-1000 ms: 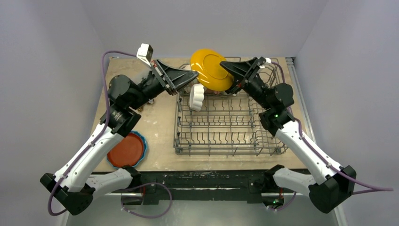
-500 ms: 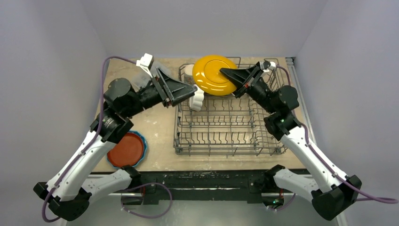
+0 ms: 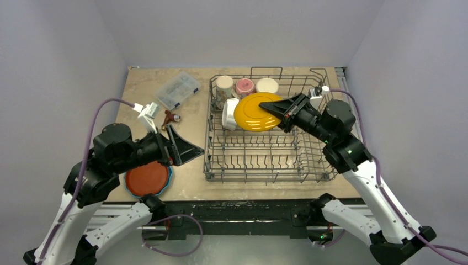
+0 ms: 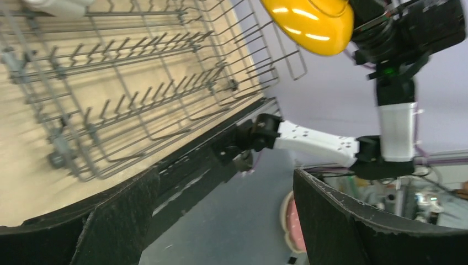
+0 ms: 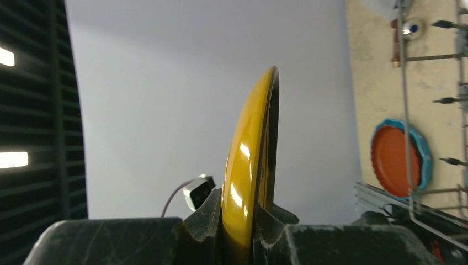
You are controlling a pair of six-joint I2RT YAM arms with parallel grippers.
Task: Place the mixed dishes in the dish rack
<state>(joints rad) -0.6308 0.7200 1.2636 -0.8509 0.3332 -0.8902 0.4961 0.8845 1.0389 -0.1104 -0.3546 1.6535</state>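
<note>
- Yellow plate [image 3: 251,113] is clamped by right gripper [image 3: 270,106] over dish rack [image 3: 265,165], unslotted.
- Mugs [image 3: 244,86], bowl [image 3: 229,113] already racked.
- Orange plate [image 3: 146,179] left on table [image 3: 190,113]; left gripper [image 3: 187,149] spread, empty.

Top cam: the yellow plate [image 3: 255,112] covers the right part of the scalloped bowl [image 3: 229,113], and the right gripper [image 3: 267,105] hides the plate's right rim. R wrist cam gives you that plate edge-on only, lower rim buried btwn the fingers. Blue plate [image 5: 425,149]: only a rim shows under the orange plate [image 3: 146,179]. L wrist cam: dish rack [image 4: 160,135] blurred, cut at top & left edges. Red-brown tool [image 3: 171,117] too small to ID.
</note>
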